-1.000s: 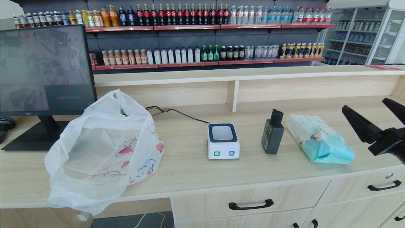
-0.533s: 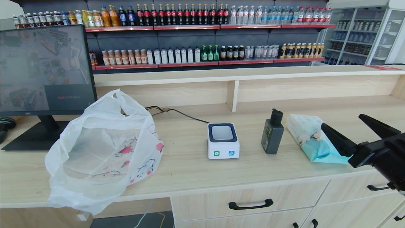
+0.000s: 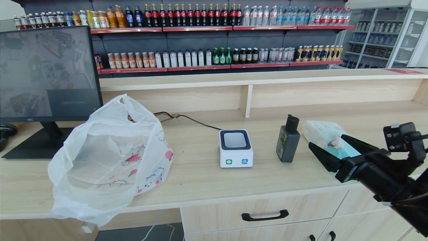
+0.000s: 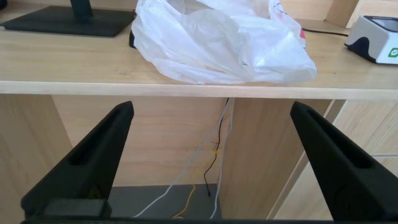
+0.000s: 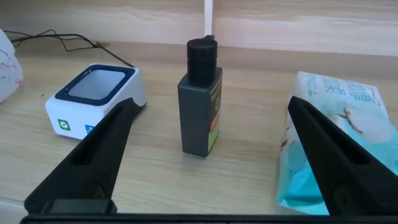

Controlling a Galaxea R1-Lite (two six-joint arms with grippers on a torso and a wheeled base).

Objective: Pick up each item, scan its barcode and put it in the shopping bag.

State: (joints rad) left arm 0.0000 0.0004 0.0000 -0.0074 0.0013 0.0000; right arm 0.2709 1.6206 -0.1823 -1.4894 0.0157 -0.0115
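Note:
A dark bottle with a black pump cap (image 3: pixel 288 142) stands upright on the wooden counter (image 3: pixel 207 180), right of the white barcode scanner (image 3: pixel 235 148). A teal and white tissue pack (image 3: pixel 321 132) lies just right of the bottle. My right gripper (image 3: pixel 326 140) is open above the counter's front right, with its fingertips over the pack's near end. In the right wrist view the bottle (image 5: pixel 200 106) is centred ahead of the right gripper (image 5: pixel 212 104), with the scanner (image 5: pixel 93 99) and pack (image 5: pixel 348 99) to either side. The white shopping bag (image 3: pixel 110 157) slumps at the left. My left gripper (image 4: pixel 211 107) is open in front of the counter edge, facing the bag (image 4: pixel 217 40).
A monitor (image 3: pixel 46 73) stands at the far left behind the bag. A black cable (image 3: pixel 187 120) runs from the scanner toward the back. A raised wooden shelf (image 3: pixel 260 78) with a divider backs the counter. Drawers with black handles (image 3: pixel 265 216) sit below the front edge.
My right gripper has swung left from the far right edge and now hangs over the tissue pack's near end, still open. Bottle, pack, scanner and bag have not moved.

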